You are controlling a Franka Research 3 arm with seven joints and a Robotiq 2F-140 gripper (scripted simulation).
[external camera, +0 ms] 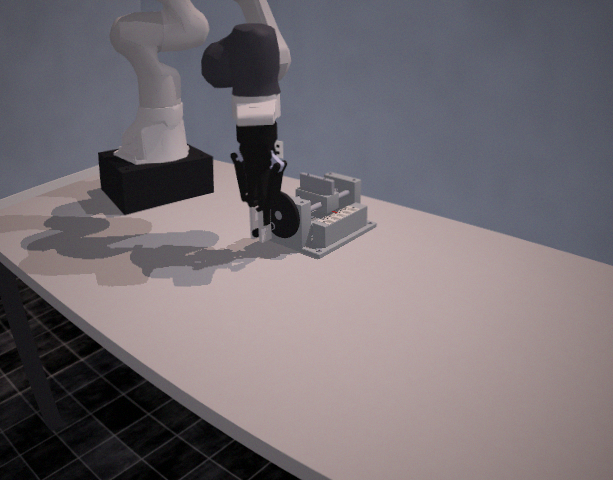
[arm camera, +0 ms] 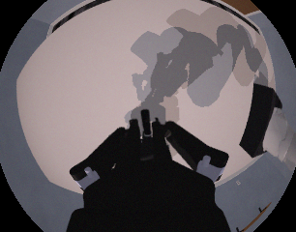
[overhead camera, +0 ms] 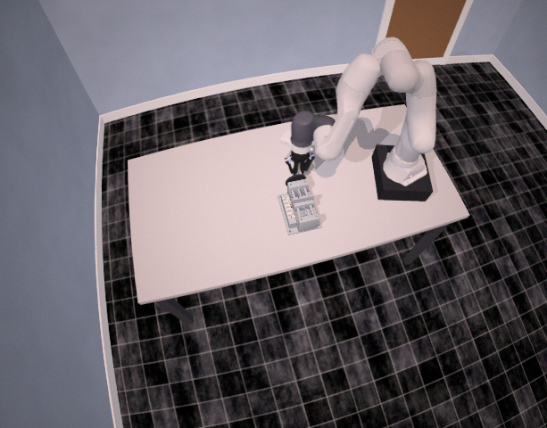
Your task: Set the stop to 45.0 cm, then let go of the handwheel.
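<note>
Right at the handwheel [overhead camera: 295, 179] [external camera: 289, 217] in the top view, the tool [overhead camera: 300, 171] [external camera: 261, 231] [arm camera: 145, 117] reaches down! Exterior: it's clamped on the wheel's handle, the stop [overhead camera: 302, 194] [external camera: 321, 203] beyond the handwheel. Wrist: fingers nearly together.

you have a pale table [overhead camera: 209, 207] [external camera: 399, 320] [arm camera: 80, 87] on a dark tiled floor [overhead camera: 310, 332] [external camera: 89, 434], with blue-grey walls [overhead camera: 194, 45] [external camera: 477, 103] and a brown door [overhead camera: 423, 28] behind a white skirting board [overhead camera: 218, 88] that you see from above.
</note>
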